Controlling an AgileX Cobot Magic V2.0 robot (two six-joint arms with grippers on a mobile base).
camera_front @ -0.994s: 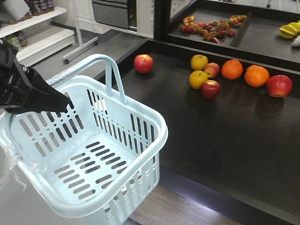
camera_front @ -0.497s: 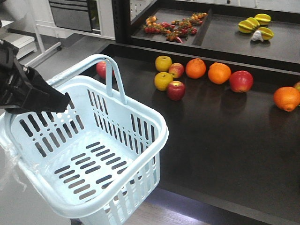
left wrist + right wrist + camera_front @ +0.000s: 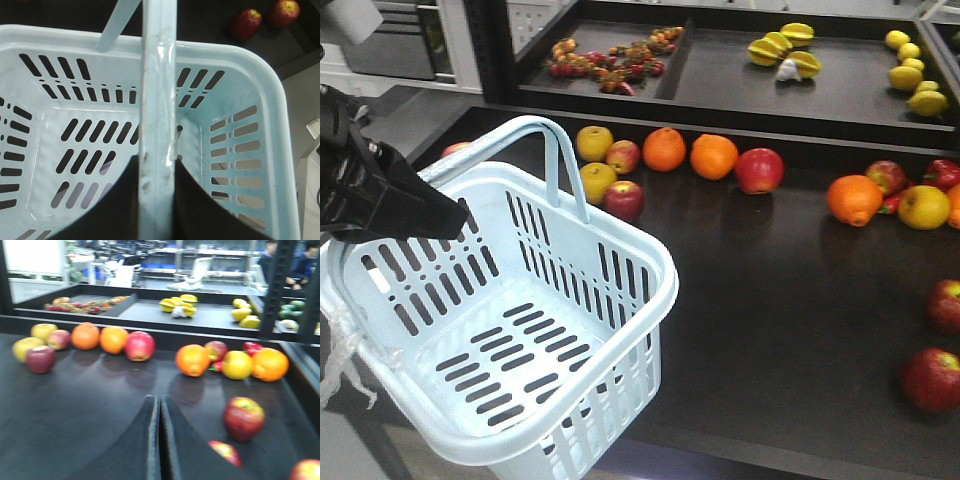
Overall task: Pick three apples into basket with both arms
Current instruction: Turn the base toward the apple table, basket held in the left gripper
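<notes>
The pale blue basket [image 3: 620,250] hangs empty at the left, over the front edge of the black shelf. My left gripper [image 3: 458,215] is shut on its hoop handle [image 3: 157,100], which runs between the black fingers [image 3: 200,200] in the left wrist view. Several dark red apples lie on the shelf: one [image 3: 623,200] just behind the basket, one [image 3: 759,170] mid-shelf, two [image 3: 932,378] [image 3: 945,303] at the right. My right gripper [image 3: 159,400] is shut with nothing in it, low over the shelf; an apple [image 3: 243,417] lies just to its right. It does not show in the front view.
Oranges [image 3: 664,148] [image 3: 853,198] and yellow apples [image 3: 594,142] [image 3: 924,206] lie among the red ones. Behind a raised lip is an upper tray [image 3: 720,75] with small red fruit [image 3: 610,62], starfruit [image 3: 780,50] and lemons [image 3: 910,70].
The whole view has slid right along the shelf: the fruit has shifted left in the picture and more apples appear at the right. Basket and left gripper keep their place in the frame.
</notes>
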